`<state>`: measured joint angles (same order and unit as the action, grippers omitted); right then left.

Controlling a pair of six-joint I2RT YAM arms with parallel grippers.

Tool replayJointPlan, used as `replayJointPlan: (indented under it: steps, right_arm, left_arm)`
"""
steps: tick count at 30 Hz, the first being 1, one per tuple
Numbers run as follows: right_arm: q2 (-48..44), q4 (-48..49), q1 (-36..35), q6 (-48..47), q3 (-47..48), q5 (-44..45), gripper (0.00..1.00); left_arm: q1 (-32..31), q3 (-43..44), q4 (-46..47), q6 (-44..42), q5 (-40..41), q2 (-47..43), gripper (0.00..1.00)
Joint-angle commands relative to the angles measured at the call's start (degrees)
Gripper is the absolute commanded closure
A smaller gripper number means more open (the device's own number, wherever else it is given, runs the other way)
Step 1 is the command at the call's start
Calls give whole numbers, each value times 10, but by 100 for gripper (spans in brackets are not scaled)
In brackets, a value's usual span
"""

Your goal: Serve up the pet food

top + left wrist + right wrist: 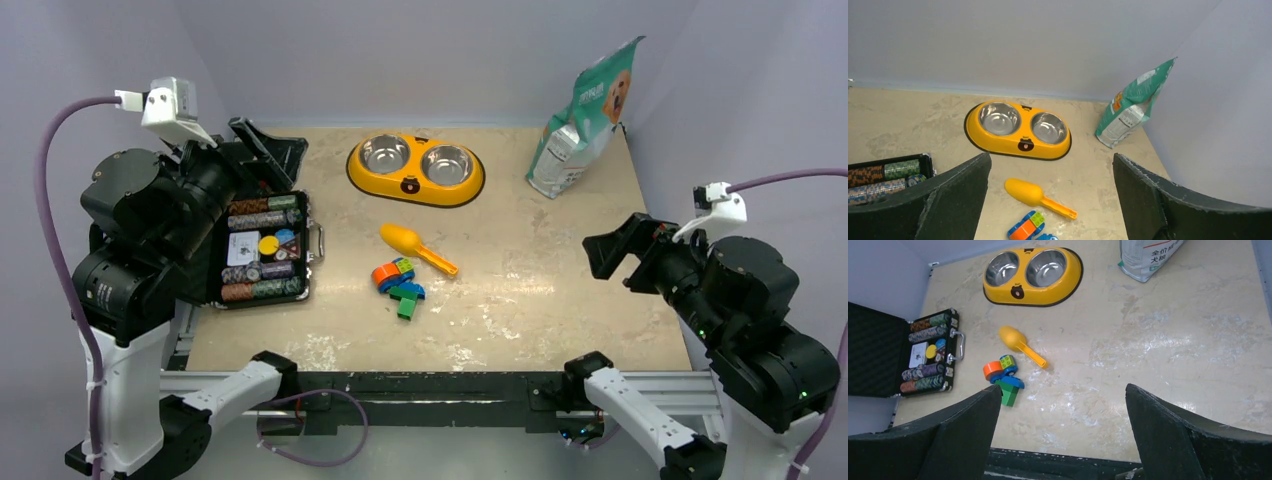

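The teal-green and white pet food bag (pixel 585 115) stands upright at the far right of the table; it also shows in the left wrist view (pixel 1133 102) and the right wrist view (pixel 1148 255). No kibble shows. The yellow double bowl (pixel 415 185) sits at the far middle with both steel cups empty (pixel 1018 145) (pixel 1018 290). A yellow scoop (pixel 415 247) lies empty on the table in front of it (pixel 1035 196) (pixel 1020 345). My left gripper (pixel 265 150) (pixel 1050 157) is open and empty at the left. My right gripper (pixel 615 250) (pixel 1063 387) is open and empty at the right.
Colourful toy blocks (pixel 398 282) (pixel 1025 227) (pixel 1003 377) lie just in front of the scoop. An open black case of poker chips (pixel 262 250) (pixel 883 180) (pixel 928 352) lies at the left, under my left arm. Walls close the back and sides.
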<state>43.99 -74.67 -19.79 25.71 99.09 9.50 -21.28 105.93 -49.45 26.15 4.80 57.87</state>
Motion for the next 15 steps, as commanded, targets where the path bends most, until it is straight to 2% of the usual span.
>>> replayJointPlan:
  steps: [1, 5, 8, 10, 15]
  right_arm:
    - [29, 51, 3, 24, -21, 16, 1]
    - [76, 104, 3, 24, 3, 90, 1]
    - [156, 118, 10, 34, 65, 195, 1]
    - [221, 117, 34, 40, 126, 227, 1]
    - [360, 131, 139, 68, 266, 167, 1]
  left_arm:
    - [4, 24, -36, 3, -42, 22, 5]
    - [4, 57, -82, -47, -76, 47, 5]
    - [4, 81, -125, -84, -89, 65, 5]
    - [4, 79, -139, -94, -93, 68, 5]
    - [4, 35, -128, -78, -127, 70, 5]
